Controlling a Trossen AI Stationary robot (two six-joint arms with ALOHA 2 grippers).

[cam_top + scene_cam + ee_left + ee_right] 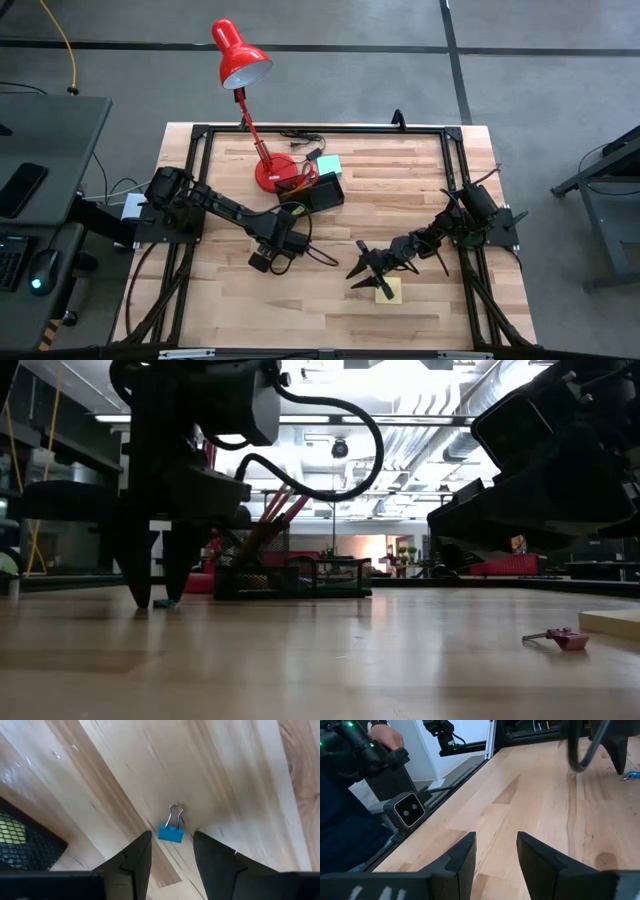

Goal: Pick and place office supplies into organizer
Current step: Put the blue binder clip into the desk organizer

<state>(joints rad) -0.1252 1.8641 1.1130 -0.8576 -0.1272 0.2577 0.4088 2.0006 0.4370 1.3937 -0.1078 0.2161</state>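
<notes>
Nearest you in the low view, a small pink binder clip (pixel 562 639) lies flat on the wooden table (pixel 420 190) toward its right side, just beside the corner of a yellow sticky-note pad (pixel 388 290) that sits near the front edge. Working from the left, your left gripper (pixel 171 851) is down at the table surface a little left of centre, its two dark fingers (pixel 137 855) standing partly apart with their tips on the wood. Between and just ahead of those tips you can see a blue binder clip (pixel 171 831), wire handles up, resting on the table and not clamped; one finger looks to be touching or nearly touching it. Behind that gripper, toward the back edge, the black mesh organizer (pixel 322 192) sits beside the round base of the red desk lamp (pixel 243 60), with orange pencils (pixel 268 522) leaning upright in it and a teal sticky-note pad (pixel 329 165) touching its rear wall. A black cable (pixel 296 134) trails near the lamp base. Further right, your right gripper (pixel 366 265) hovers low over the front centre of the table, just above the yellow pad, fingers partly apart and holding nothing. Past the left edge, in the right wrist view, a person's hand (pixel 390 737) shows.
</notes>
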